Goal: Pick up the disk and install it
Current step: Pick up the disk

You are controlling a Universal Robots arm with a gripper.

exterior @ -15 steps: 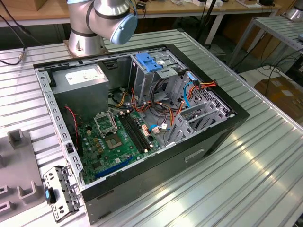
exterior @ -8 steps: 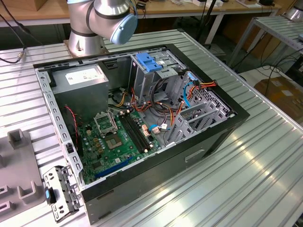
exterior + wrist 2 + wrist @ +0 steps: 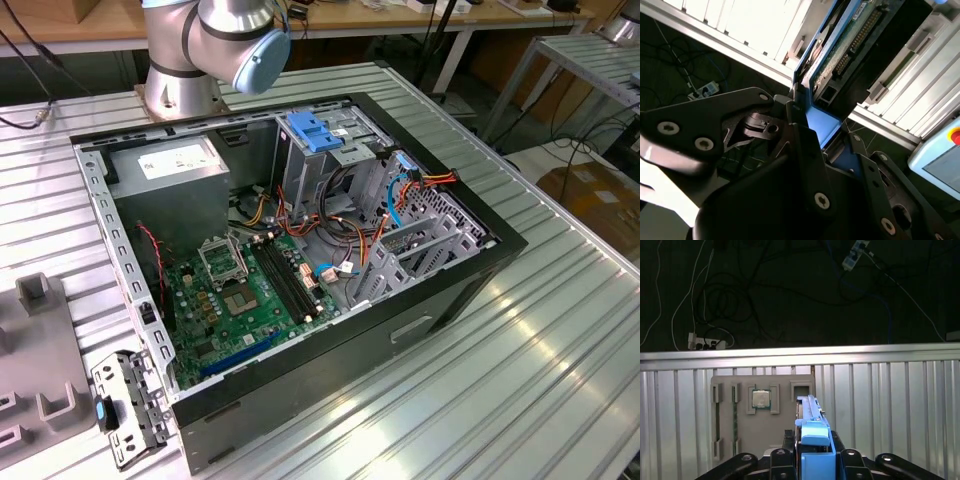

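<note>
Disk in the gripper, not yet in the computer.

The table (image 3: 560,330) carries the open computer case (image 3: 400,335), with its drive cage (image 3: 300,175) under a blue latch (image 3: 312,130). In the first wrist view the disk (image 3: 812,432) is seen edge-on, over the slatted table and just beside a grey tray (image 3: 765,440). The gripper (image 3: 813,455) has its fingers pinched on the disk's blue side rails. A small chip (image 3: 760,399) sits in the tray. I judge the pick-up done and the carry in hand. Installing calls for bringing the disk to the cage and squaring its rails with the slot.
</note>
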